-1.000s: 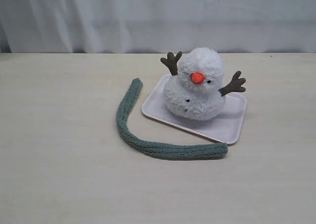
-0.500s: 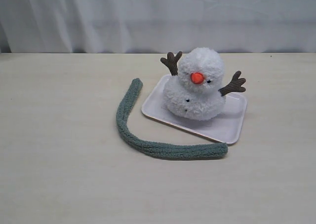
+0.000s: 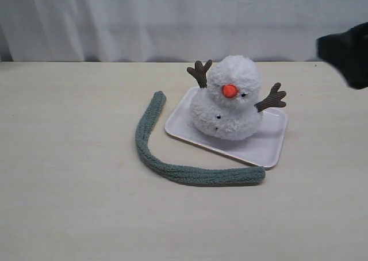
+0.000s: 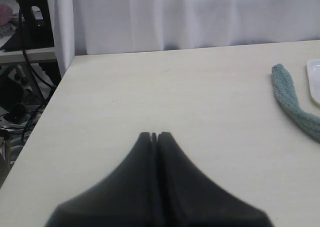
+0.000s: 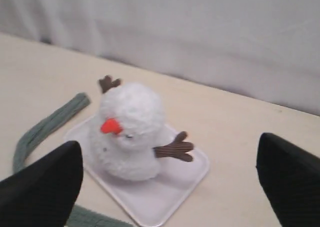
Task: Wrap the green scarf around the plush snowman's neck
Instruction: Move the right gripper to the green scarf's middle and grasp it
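green scarf L-curved flat, plush snowman upright

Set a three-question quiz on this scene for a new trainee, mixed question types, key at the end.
1. True or false: the green scarf is already wrapped around the plush snowman.
2. The snowman sits on: A) bare wood, B) a white tray, C) a folded towel.
3. Short answer: left gripper or right gripper, which one stands open?

Key: 1 false, it lies on the table beside the tray. 2 B. 3 right; the left is shut.
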`<state>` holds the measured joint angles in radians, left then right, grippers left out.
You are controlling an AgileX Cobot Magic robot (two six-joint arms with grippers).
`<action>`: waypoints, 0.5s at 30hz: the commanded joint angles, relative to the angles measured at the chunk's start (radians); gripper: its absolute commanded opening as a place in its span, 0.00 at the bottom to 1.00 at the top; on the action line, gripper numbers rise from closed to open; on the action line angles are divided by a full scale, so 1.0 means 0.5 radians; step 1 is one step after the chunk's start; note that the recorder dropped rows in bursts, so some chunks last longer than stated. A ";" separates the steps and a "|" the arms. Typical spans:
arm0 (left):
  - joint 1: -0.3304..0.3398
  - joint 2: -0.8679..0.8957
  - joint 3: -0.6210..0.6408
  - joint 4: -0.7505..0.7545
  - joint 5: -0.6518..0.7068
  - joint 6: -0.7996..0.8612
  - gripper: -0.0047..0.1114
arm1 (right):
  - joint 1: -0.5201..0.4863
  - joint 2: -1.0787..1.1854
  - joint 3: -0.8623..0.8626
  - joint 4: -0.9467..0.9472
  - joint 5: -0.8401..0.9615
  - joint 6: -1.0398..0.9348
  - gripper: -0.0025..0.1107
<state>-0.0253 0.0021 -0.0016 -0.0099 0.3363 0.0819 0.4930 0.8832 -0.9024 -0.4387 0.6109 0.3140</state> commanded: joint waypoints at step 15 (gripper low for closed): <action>0.004 -0.004 0.003 0.001 -0.026 -0.001 0.04 | 0.716 1.726 -0.795 0.352 0.598 -0.422 0.76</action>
<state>-0.0253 0.0021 -0.0016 -0.0099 0.3363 0.0819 0.8479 1.6632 -1.2433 -0.3088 0.8937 0.1525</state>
